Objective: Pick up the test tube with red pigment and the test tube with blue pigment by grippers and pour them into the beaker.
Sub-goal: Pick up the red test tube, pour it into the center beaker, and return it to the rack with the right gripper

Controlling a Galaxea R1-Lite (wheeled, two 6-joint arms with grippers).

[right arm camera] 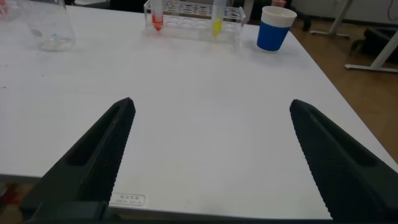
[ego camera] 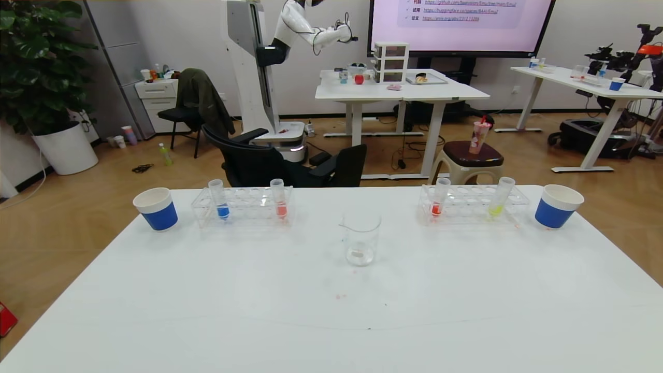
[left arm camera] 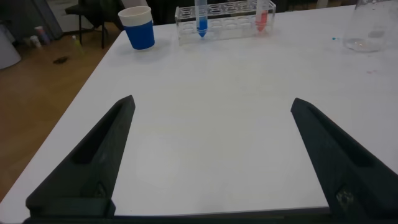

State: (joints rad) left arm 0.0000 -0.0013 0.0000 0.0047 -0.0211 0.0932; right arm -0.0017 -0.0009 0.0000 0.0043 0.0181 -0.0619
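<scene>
The blue-pigment test tube (ego camera: 222,207) stands in the left clear rack (ego camera: 242,208), beside a coral-orange tube (ego camera: 280,206). The red-pigment test tube (ego camera: 436,205) stands in the right rack (ego camera: 472,204), with a yellow-green tube (ego camera: 498,205). The empty glass beaker (ego camera: 361,242) stands between the racks, nearer me. My left gripper (left arm camera: 211,102) is open and empty over the near left table, far from the blue tube (left arm camera: 201,18). My right gripper (right arm camera: 211,102) is open and empty over the near right table, far from the red tube (right arm camera: 157,18). Neither arm shows in the head view.
A blue-banded paper cup (ego camera: 156,209) stands left of the left rack, and another (ego camera: 557,206) right of the right rack. The white table (ego camera: 259,311) stretches bare from the racks to its near edge. Chairs, desks and another robot stand behind.
</scene>
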